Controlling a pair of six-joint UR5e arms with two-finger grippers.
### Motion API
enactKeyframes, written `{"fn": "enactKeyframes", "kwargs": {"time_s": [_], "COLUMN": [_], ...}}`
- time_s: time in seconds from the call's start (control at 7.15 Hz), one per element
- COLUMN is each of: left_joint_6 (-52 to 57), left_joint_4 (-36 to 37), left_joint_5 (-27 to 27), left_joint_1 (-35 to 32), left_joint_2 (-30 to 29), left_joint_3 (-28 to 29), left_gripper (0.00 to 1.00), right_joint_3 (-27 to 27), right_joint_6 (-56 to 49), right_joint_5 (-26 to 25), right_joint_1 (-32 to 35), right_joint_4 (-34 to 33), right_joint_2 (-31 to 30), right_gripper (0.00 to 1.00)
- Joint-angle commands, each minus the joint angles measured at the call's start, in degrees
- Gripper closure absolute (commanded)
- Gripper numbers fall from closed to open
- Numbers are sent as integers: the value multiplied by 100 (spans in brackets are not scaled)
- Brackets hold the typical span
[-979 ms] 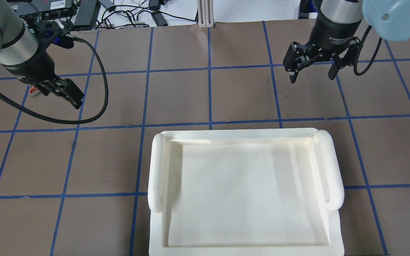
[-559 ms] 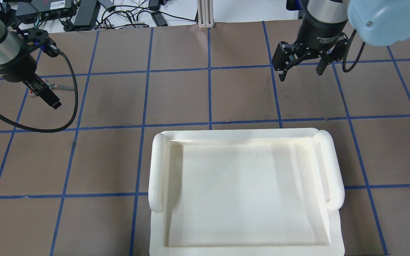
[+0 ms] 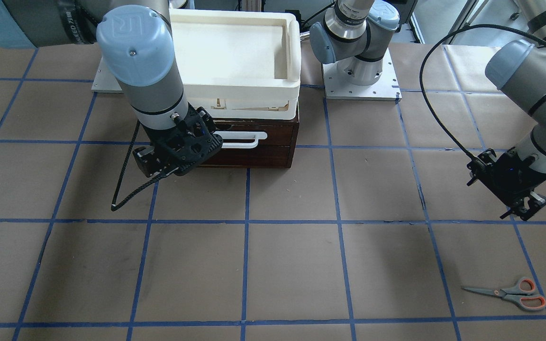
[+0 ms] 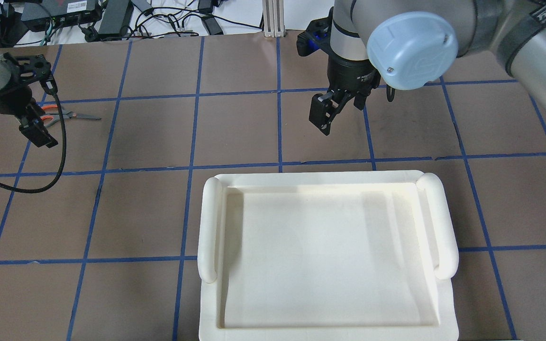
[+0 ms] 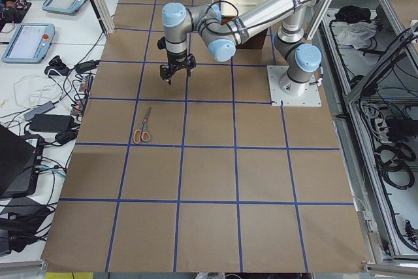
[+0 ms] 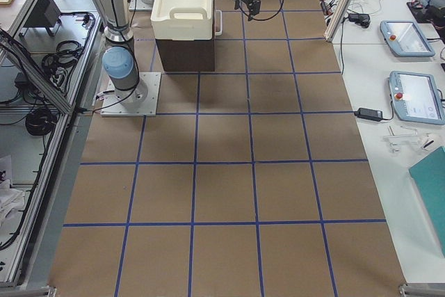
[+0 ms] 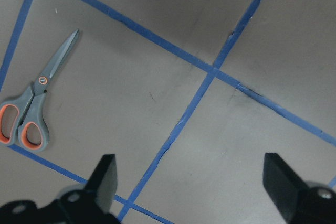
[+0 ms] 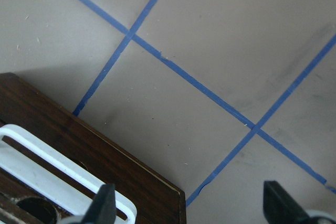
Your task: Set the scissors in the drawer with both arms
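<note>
The scissors (image 3: 510, 292) lie flat and closed on the brown table, also seen in the overhead view (image 4: 67, 114) and the left wrist view (image 7: 35, 103). My left gripper (image 7: 194, 182) is open and empty, hovering beside them and apart from them (image 4: 36, 129). The dark brown drawer (image 3: 259, 154) is closed, with its white bar handle (image 3: 242, 139) on the front. My right gripper (image 8: 191, 205) is open and empty, just in front of the drawer's handle side (image 3: 178, 154). The drawer front also shows in the right wrist view (image 8: 79, 140).
A cream-white plastic tray (image 4: 209, 227) sits on top of the drawer unit (image 3: 292, 42). Blue tape lines grid the table. Cables and devices (image 4: 88, 14) lie beyond the far edge. The left arm's black cable (image 4: 59, 156) loops above the table.
My right gripper has swung left and turned, coming in front of the drawer. My left arm has come down and to the left, closer to the scissors. Both grippers stay open.
</note>
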Motion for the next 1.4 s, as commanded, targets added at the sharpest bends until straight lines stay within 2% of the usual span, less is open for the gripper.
{"fn": "enactKeyframes", "kwargs": {"time_s": [0.0,0.14,0.42,0.56,0.7,0.98,1.26], "left_joint_6": [1126,1400,2146,2228,2263,2578,2571], "left_joint_4": [463,463,463,472,481,744,754], "left_joint_5": [-21,-56,-468,-470,-705,-769,-778], "left_joint_1": [259,311,487,505,505,505,488], "left_joint_2": [-615,-870,-1406,-1705,-1934,-2312,-2611], "left_joint_3": [298,535,975,1160,1266,1590,1846], "left_gripper": [0,0,0,0,0,0,0], "right_joint_3": [-26,-26,35,35,35,97,202], "right_joint_6": [-872,-1538,-2427,-2728,-2713,-3132,-3249], "right_joint_5": [-3,-3,5,-82,-56,14,391], "right_joint_1": [99,117,169,283,345,345,389], "right_joint_4": [106,115,124,106,37,45,255], "right_joint_2": [162,162,188,197,215,293,382], "right_gripper": [0,0,0,0,0,0,0]}}
